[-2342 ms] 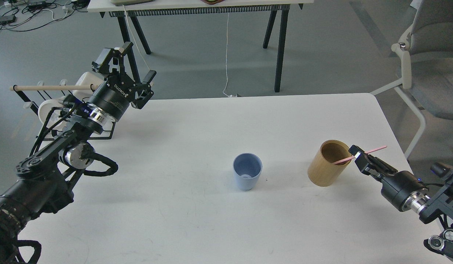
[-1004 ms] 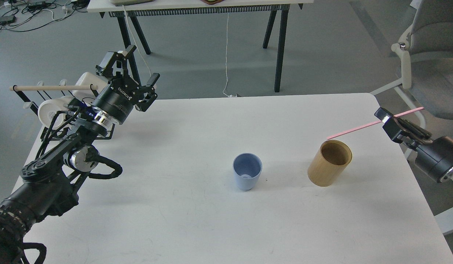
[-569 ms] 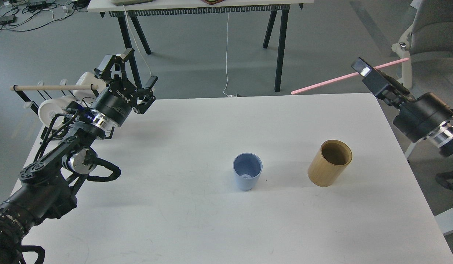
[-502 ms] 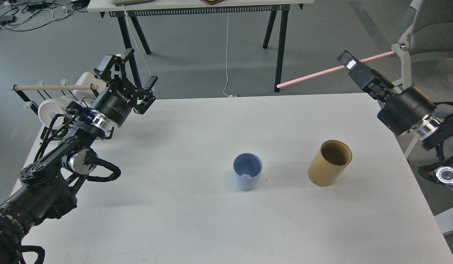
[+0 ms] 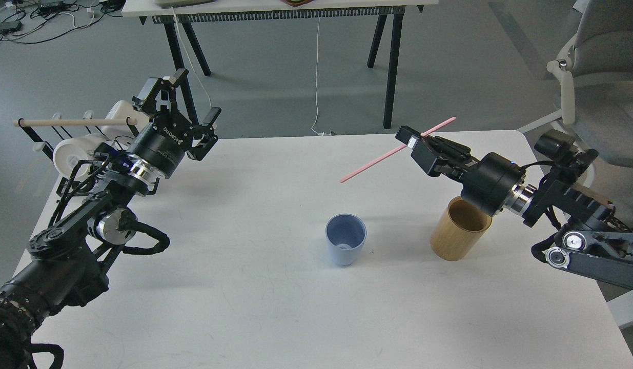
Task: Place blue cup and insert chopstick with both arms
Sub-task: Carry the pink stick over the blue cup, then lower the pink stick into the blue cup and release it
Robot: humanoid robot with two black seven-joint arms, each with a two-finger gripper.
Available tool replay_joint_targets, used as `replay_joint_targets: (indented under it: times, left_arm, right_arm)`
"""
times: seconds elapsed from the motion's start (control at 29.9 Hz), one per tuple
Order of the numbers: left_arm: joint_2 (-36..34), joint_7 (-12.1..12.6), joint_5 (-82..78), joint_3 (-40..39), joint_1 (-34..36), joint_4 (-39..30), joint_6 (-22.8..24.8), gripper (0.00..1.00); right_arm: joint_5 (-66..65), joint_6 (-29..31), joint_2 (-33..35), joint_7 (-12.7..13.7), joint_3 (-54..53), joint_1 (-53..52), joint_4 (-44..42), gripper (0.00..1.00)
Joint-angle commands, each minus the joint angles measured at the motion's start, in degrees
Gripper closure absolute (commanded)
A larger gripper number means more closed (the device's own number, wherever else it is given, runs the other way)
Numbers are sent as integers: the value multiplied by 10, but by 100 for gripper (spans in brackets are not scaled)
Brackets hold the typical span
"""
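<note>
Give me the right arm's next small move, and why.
Probably swing the right gripper toward the cup and tip the chopstick downward: it is held nearly level, its low end above the table, short of the cup's open mouth.

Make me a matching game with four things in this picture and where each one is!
Things:
1. blue cup
2. chopstick
3. wooden holder
4. left gripper

Places or states:
A. pinched in the right gripper, tilted in the air
B. open and holding nothing, at the table's far left corner
C. upright and empty, mid-table
D. standing on the table under the right arm

Pairs: 1-C, 2-A, 3-D, 4-B
</note>
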State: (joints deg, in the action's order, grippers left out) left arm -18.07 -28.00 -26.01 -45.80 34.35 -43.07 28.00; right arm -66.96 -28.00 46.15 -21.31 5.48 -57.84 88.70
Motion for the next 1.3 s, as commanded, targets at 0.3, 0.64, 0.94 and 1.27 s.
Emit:
replay_joint_targets:
  times: [0.3,0.64,0.94,1.27]
  left_arm:
    - [2,0,0,1,-5,0,0,1]
    - [2,0,0,0,-9,7,0,1]
    - [2,0,0,0,-11,8,0,1]
    - [3,0,0,-1,-11,8,0,1]
  right_arm:
    - [-46,0,-18,0,55,-6,-46,96]
    - [-46,0,-55,0,56,-9,-59,96]
    - [-47,0,-55,-1,103,-32,-57,95]
    - [-46,0,-67,0,122,-35,-57,89]
